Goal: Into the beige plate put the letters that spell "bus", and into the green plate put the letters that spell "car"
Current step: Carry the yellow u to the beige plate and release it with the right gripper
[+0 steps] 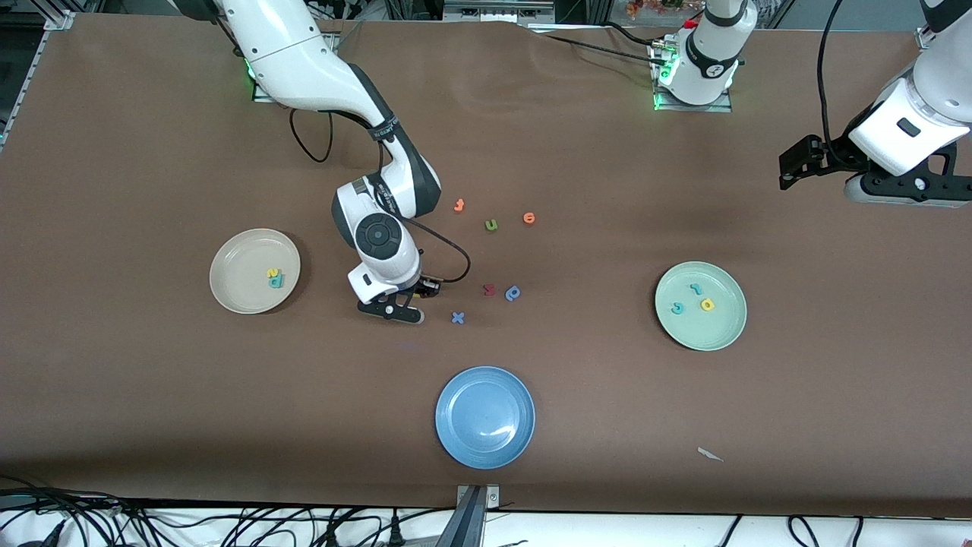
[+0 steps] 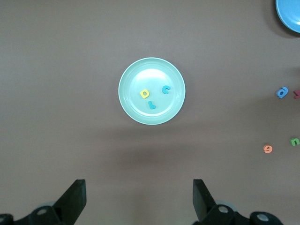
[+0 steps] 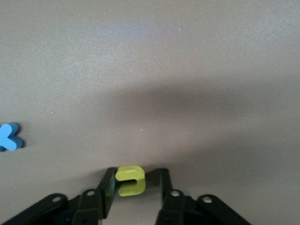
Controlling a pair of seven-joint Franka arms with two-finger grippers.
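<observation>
My right gripper [image 3: 136, 180] is down at the table with the yellow "u" [image 3: 130, 180] between its fingers. One finger touches the letter and a narrow gap shows at the other, so it stands open. It is beside the beige plate [image 1: 228, 292], which holds a yellow "s" [image 1: 272, 273] and a teal "b" [image 1: 276, 282]. The green plate [image 1: 721, 338] holds the teal "r" [image 1: 695, 288], teal "c" [image 1: 677, 308] and yellow "a" [image 1: 708, 305]. My left gripper [image 2: 139, 197] waits wide open and empty, high over the table at the left arm's end.
A blue plate [image 1: 484, 416] lies nearest the front camera. Loose letters lie mid-table: orange "t" [image 1: 459, 205], green "u" [image 1: 491, 225], orange "e" [image 1: 529, 219], a red letter [image 1: 490, 289], blue "p" [image 1: 513, 293], and a blue "x" [image 1: 457, 317] close to the right gripper.
</observation>
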